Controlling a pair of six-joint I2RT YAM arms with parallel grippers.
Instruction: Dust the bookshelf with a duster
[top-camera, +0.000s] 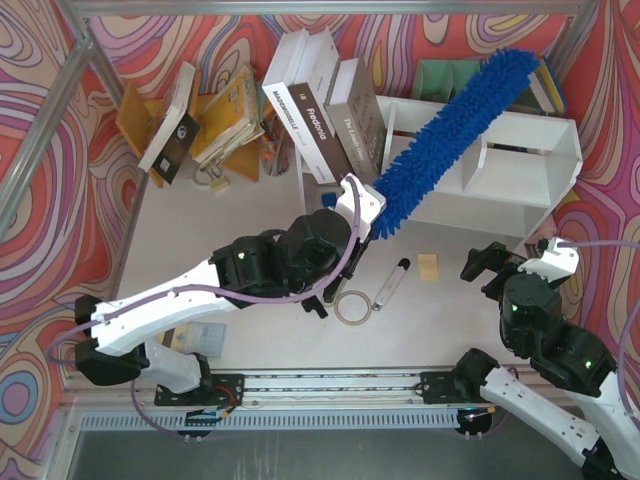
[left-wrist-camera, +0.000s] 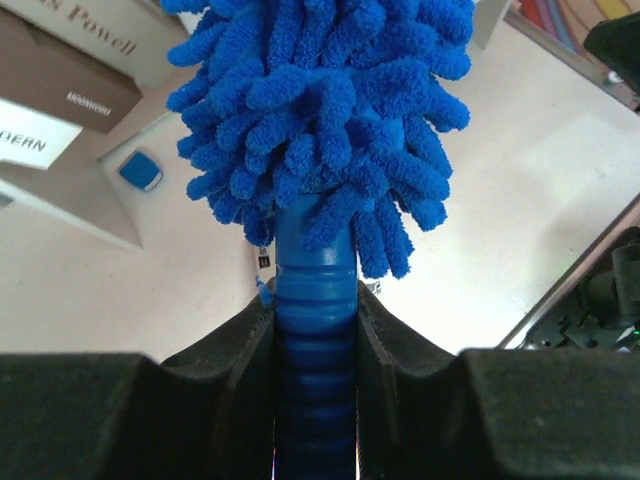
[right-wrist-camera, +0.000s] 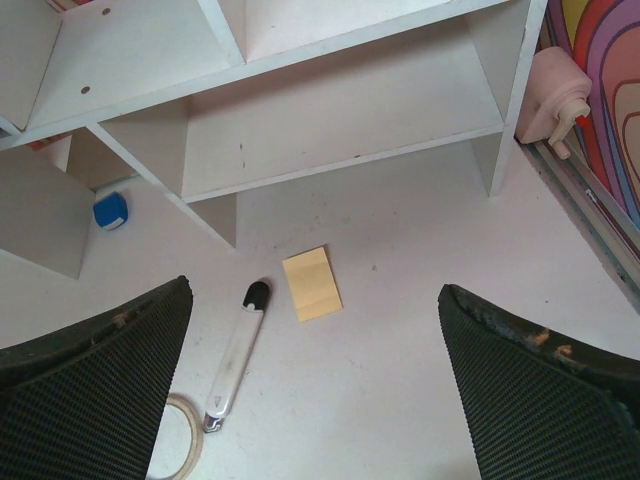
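The left hand (left-wrist-camera: 315, 320) is closed tight on the handle of the duster (top-camera: 455, 130). Its shaggy head runs straight out ahead of that hand, slanting over the top of the bookshelf (top-camera: 530, 135). The right hand (top-camera: 492, 262) hangs wide open and empty, with the shelf just ahead of it. The left wrist view shows the grip; only the top view shows where the head lies.

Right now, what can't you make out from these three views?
- Top view: whether the duster touches the bookshelf or hangs above it; angle hides any gap.
- Top view: shelf's left compartment, mostly covered by the duster head.
- Left wrist: duster's tip, cut off by the top edge; handle end buried in the left gripper.
- Right wrist: bookshelf top cropped by the upper edge; fingers of the right gripper cut by the lower edge.
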